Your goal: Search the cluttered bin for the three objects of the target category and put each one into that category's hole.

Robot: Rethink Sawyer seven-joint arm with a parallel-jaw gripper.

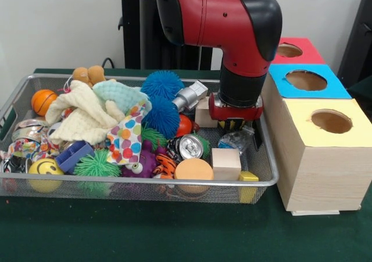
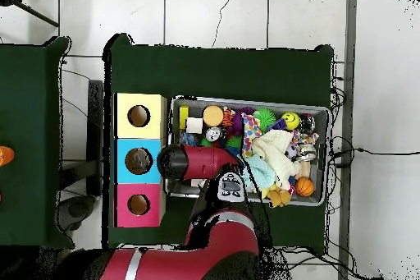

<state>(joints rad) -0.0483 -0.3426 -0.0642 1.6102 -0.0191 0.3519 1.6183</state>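
The wire mesh bin holds several jumbled toys, cloths and blocks; it also shows in the overhead view. My gripper is lowered into the bin's right end, just above a crumpled clear wrapper and beside a wooden block. Its tips are visible above the clutter. Next to the bin stands a wooden box with three holes: yellow top, blue top, red top. In the overhead view the arm's head covers the gripper.
Near the gripper lie a silver can, a wooden cube, an orange disc, a yellow block and a silver cylinder. Two blue spiky balls, cloths and a small basketball fill the rest.
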